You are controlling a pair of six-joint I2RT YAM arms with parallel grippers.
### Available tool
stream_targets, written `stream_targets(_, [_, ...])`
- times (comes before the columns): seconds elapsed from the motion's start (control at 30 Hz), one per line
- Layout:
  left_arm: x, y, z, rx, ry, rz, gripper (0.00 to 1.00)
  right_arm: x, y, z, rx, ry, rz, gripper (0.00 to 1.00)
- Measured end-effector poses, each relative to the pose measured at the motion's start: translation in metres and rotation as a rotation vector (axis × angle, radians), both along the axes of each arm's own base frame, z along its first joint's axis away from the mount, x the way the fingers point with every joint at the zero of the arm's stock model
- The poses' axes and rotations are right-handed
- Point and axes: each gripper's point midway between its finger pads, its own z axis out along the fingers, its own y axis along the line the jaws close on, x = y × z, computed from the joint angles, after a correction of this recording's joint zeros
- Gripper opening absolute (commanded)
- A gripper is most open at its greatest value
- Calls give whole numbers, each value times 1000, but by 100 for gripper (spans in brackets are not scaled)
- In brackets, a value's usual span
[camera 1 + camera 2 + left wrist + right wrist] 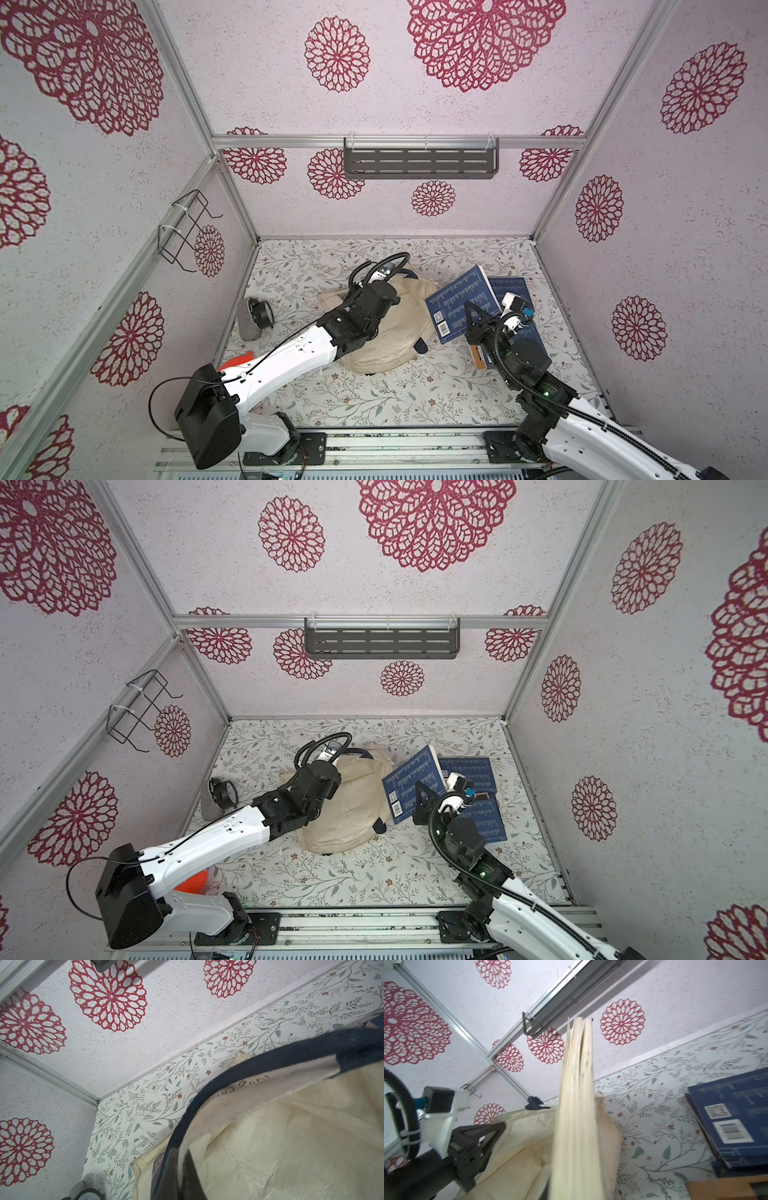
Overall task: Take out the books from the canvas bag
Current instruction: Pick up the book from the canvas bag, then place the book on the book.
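Observation:
The cream canvas bag (401,332) lies crumpled mid-table, its navy strap (270,1053) curving along its rim. My left gripper (182,1174) is shut on the bag's rim fabric at the far-left end; the right wrist view shows it from the side (481,1134). My right gripper (473,316) is shut on a dark-blue book (461,305) that tilts up off the table just right of the bag, barcode back upward. Its cream page edge (577,1105) fills the right wrist view. More blue books (509,286) lie stacked at the right, and an orange-covered one (482,359) lies beneath my right wrist.
A grey round object (255,316) lies by the left wall, and something orange (239,359) shows behind my left arm. A dark slotted shelf (419,160) hangs on the back wall and a wire rack (187,228) on the left wall. Walls enclose three sides.

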Motion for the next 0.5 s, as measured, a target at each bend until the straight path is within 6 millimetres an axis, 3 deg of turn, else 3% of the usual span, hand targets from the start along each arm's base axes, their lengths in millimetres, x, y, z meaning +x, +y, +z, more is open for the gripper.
stream_targets(0.27, [3, 2, -1, 8, 14, 12, 0, 7, -62, -11, 56, 82, -225, 0])
stream_targets(0.5, [3, 2, -3, 14, 28, 12, 0, 13, -91, -14, 107, 115, -329, 0])
